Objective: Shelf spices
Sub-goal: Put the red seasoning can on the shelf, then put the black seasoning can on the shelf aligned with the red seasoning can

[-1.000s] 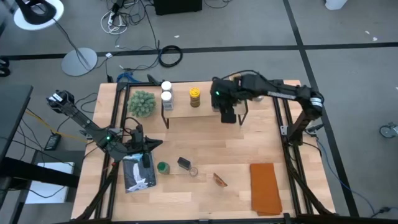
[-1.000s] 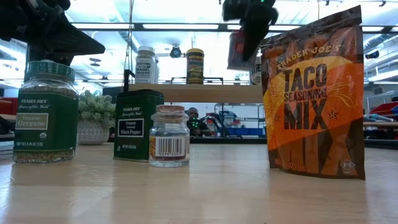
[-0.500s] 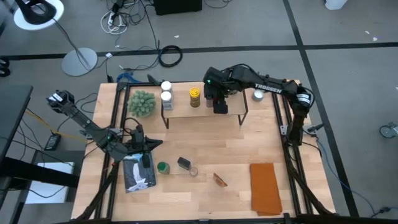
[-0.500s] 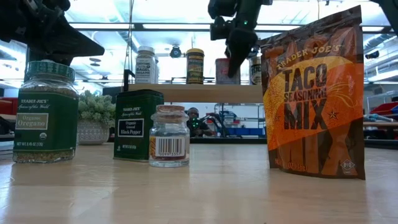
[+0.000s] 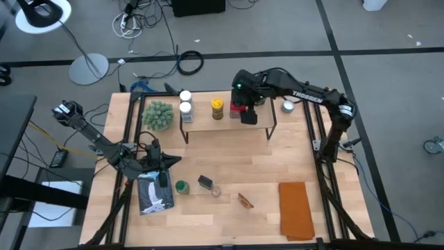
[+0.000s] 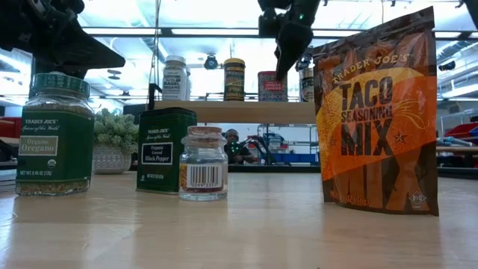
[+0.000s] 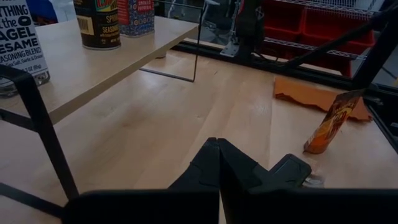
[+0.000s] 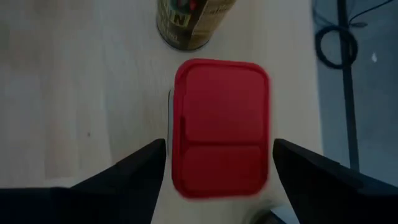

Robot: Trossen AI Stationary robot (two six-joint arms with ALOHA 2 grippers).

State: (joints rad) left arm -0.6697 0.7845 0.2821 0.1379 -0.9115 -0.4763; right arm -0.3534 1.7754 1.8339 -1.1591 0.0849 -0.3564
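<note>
Your right claw [image 8: 214, 180] is hanging open around the red tin [image 8: 221, 124] on the shelf [image 5: 229, 123], so lifting crookedly risks toppling it.

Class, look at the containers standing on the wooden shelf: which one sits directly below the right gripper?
The red tin, the only red-lidded one, lies between the open fingers of the right gripper, beside the yellow-lidded jar.

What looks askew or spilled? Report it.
Nothing stands out. The red tin stands upright on the shelf beside the yellow-lidded jar, between the right gripper's open fingers; nothing has tipped or spilled.
</note>
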